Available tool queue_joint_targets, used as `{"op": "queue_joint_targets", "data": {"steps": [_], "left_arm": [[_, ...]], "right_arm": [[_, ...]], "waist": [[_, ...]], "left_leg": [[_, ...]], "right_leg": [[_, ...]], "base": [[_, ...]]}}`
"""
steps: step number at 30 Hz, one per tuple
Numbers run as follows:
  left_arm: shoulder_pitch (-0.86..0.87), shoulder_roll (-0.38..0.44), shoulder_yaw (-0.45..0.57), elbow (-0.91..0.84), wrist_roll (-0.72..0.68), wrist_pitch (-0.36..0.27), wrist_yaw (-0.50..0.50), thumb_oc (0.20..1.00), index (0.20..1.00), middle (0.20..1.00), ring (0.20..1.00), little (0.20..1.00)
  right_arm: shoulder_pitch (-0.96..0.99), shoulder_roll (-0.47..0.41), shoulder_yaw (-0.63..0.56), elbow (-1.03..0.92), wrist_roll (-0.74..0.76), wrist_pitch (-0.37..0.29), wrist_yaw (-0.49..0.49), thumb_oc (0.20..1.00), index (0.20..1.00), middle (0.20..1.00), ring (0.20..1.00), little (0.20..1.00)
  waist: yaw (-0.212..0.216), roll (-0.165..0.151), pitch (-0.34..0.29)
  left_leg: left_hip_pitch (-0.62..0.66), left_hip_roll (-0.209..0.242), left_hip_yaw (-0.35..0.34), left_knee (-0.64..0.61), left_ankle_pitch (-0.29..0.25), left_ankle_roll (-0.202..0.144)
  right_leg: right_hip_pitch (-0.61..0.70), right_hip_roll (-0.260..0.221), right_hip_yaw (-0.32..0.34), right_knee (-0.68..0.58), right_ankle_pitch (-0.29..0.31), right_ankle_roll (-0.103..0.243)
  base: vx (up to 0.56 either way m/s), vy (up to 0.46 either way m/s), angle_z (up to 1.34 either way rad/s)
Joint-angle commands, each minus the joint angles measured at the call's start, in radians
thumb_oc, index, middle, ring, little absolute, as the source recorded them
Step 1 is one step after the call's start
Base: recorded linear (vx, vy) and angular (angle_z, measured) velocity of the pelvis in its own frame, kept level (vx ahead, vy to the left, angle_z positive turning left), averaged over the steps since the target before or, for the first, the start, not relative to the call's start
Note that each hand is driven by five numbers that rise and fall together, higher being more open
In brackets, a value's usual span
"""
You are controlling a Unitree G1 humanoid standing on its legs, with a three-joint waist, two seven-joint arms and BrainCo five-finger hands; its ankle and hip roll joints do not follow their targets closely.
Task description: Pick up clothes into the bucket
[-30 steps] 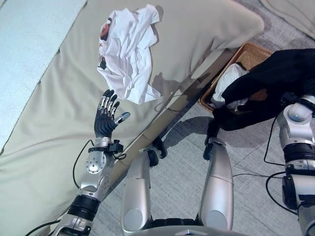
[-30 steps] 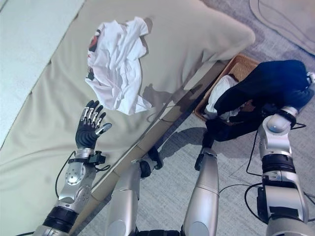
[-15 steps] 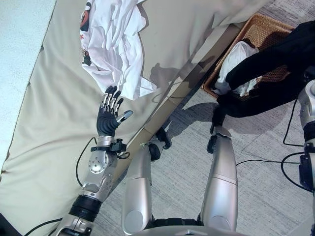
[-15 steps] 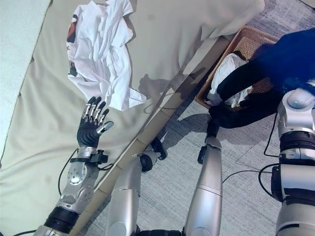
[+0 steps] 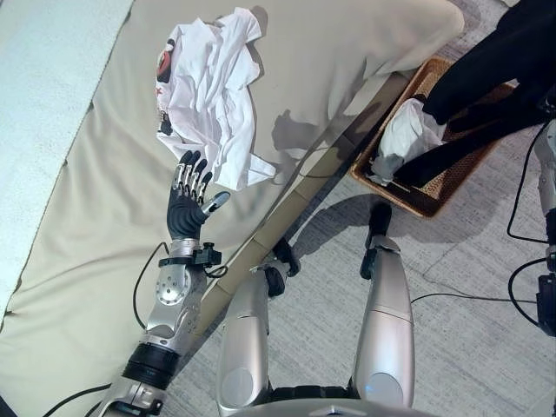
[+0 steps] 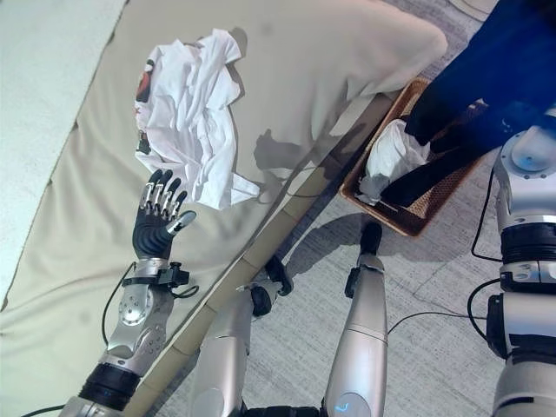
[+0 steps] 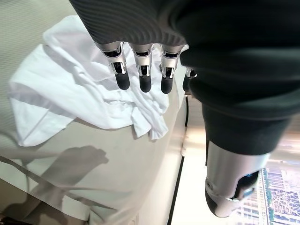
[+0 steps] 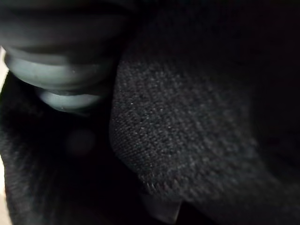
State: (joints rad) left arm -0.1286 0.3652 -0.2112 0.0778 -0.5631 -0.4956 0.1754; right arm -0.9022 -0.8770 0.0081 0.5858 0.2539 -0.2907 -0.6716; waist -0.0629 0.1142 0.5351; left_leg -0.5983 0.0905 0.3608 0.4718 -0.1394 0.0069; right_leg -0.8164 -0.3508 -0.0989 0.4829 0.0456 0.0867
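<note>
Just beyond left fingers (image 5: 193,172): white shirt (image 5: 208,95).

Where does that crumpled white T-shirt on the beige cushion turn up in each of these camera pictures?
Left eye view: white T-shirt, upper left of centre, on the beige cushion.
Right eye view: T-shirt, upper left.
Left wrist view: T-shirt, just past the left hand's straight fingertips.
Right wrist view: not in it; dark cloth covers it.
Shared landmark: the left hand, just below the shirt's lower edge.
</note>
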Motion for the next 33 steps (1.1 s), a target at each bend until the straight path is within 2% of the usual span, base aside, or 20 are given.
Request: {"op": "queue_joint_targets", "data": {"steps": [1,9,17,18,20,22,28,29,33], "left_arm": [[0.051,0.022,0.043,-0.035,-0.006,-0.054,-0.009,1.000,1.000,1.000,1.000,1.000],[0.061,0.016,0.056,-0.043,-0.003,-0.054,-0.008,1.000,1.000,1.000,1.000,1.000],[0.055,0.004,0.041,-0.037,0.011,-0.058,0.002,1.000,1.000,1.000,1.000,1.000],[0.050,0.009,0.032,-0.032,0.008,-0.060,-0.001,1.000,1.000,1.000,1.000,1.000],[0.047,0.006,0.033,-0.032,0.009,-0.062,-0.001,1.000,1.000,1.000,1.000,1.000],[0.037,0.007,0.025,-0.031,0.016,-0.068,-0.003,1.000,1.000,1.000,1.000,1.000],[0.025,0.008,0.020,-0.028,0.019,-0.071,-0.004,1.000,1.000,1.000,1.000,1.000],[0.016,0.008,0.022,-0.023,0.021,-0.070,-0.002,1.000,1.000,1.000,1.000,1.000],[0.008,0.002,0.028,-0.022,0.024,-0.067,0.003,1.000,1.000,1.000,1.000,1.000]], "right_arm": [[-0.038,-0.049,0.001,-0.078,-0.030,-0.065,-0.036,0.200,0.200,0.200,0.200,0.200],[-0.015,-0.047,-0.008,-0.063,-0.028,-0.060,-0.033,0.200,0.200,0.200,0.200,0.200],[0.014,0.007,0.014,0.073,-0.054,-0.022,-0.025,0.200,0.200,0.200,0.200,0.200],[-0.002,0.003,0.070,0.163,-0.129,0.029,-0.016,0.200,0.200,0.200,0.200,0.200],[-0.022,-0.004,0.104,0.188,-0.168,0.046,-0.017,0.200,0.200,0.200,0.200,0.200],[-0.067,-0.012,0.208,0.292,-0.282,0.114,0.012,0.200,0.200,0.200,0.200,0.200],[-0.136,-0.020,0.327,0.392,-0.394,0.162,0.046,0.200,0.200,0.200,0.200,0.200],[-0.148,-0.022,0.378,0.411,-0.465,0.187,0.066,0.200,0.200,0.200,0.200,0.200],[-0.172,-0.010,0.414,0.445,-0.517,0.213,0.075,0.200,0.200,0.200,0.200,0.200]], "waist": [[-0.012,-0.052,-0.082],[-0.012,-0.056,-0.078],[-0.005,-0.035,-0.053],[0.003,-0.026,-0.043],[0.001,-0.021,-0.038],[0.007,-0.006,-0.025],[0.011,0.010,-0.017],[0.011,0.011,-0.016],[0.010,0.011,-0.017]], "left_leg": [[0.024,0.023,-0.099,-0.062,0.018,-0.076],[0.060,0.011,-0.102,-0.096,0.034,-0.081],[0.045,0.008,-0.101,-0.079,0.029,-0.073],[0.040,0.006,-0.096,-0.076,0.028,-0.072],[0.037,0.005,-0.093,-0.074,0.028,-0.071],[0.029,0.005,-0.086,-0.070,0.031,-0.071],[0.025,0.000,-0.080,-0.071,0.033,-0.069],[0.022,-0.001,-0.079,-0.071,0.034,-0.068],[0.021,-0.001,-0.079,-0.073,0.032,-0.068]], "right_leg": [[0.032,-0.003,0.006,-0.037,0.032,0.075],[0.078,-0.005,-0.007,-0.078,0.046,0.079],[0.065,-0.015,0.000,-0.063,0.044,0.078],[0.056,-0.019,0.004,-0.058,0.045,0.077],[0.051,-0.019,0.007,-0.057,0.046,0.078],[0.039,-0.023,0.014,-0.055,0.051,0.078],[0.031,-0.027,0.017,-0.055,0.055,0.079],[0.025,-0.026,0.019,-0.052,0.055,0.078],[0.017,-0.024,0.022,-0.052,0.055,0.078]], "base": [[0.02,0.012,0.05],[0.00,0.004,0.01],[0.00,0.009,0.00],[-0.02,0.031,0.01],[-0.01,0.015,0.01],[-0.02,0.031,-0.02],[-0.01,0.016,-0.05],[0.00,0.002,-0.04],[0.00,0.000,0.00]]}}
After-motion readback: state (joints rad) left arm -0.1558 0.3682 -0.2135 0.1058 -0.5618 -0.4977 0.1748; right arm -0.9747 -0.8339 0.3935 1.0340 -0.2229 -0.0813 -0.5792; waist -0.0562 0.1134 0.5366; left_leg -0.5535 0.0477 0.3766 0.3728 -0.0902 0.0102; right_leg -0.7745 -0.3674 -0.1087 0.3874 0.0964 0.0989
